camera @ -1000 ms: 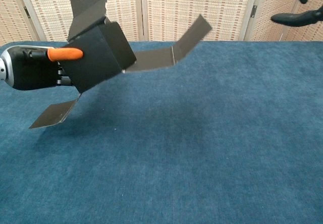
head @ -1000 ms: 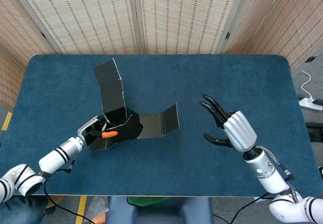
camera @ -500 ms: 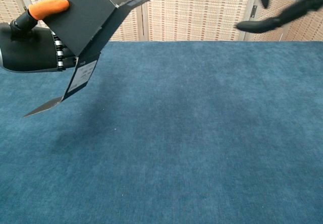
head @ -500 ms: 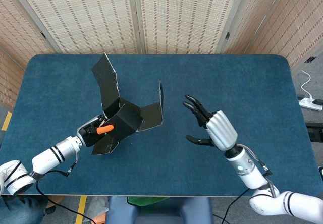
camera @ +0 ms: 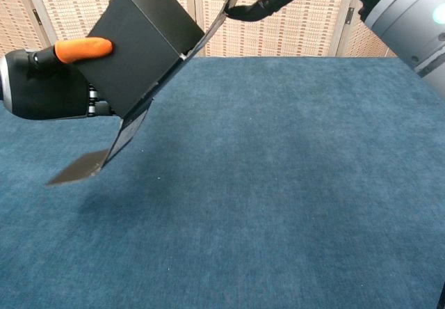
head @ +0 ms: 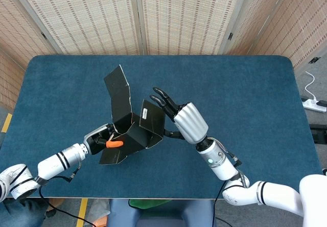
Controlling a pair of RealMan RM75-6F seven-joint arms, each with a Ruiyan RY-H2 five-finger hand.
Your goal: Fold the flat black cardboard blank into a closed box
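Blue table point(head: 265, 114) | left hand point(head: 99, 137) grips half-folded box point(head: 135, 130) | right hand point(head: 184, 120) — fingers spread — has just closed in on its side flap point(head: 152, 118) — folding next.

cardboard blanks: one, black, partly folded point(head: 134, 130)
hands: two, left hand point(head: 100, 136) and right hand point(head: 180, 118)
tables: one, blue-topped point(head: 245, 94)
power strips: one point(head: 315, 105)

The chest view's top edge cuts off the black box point(camera: 142, 44); its body hides the left hand's point(camera: 42, 86) fingers.
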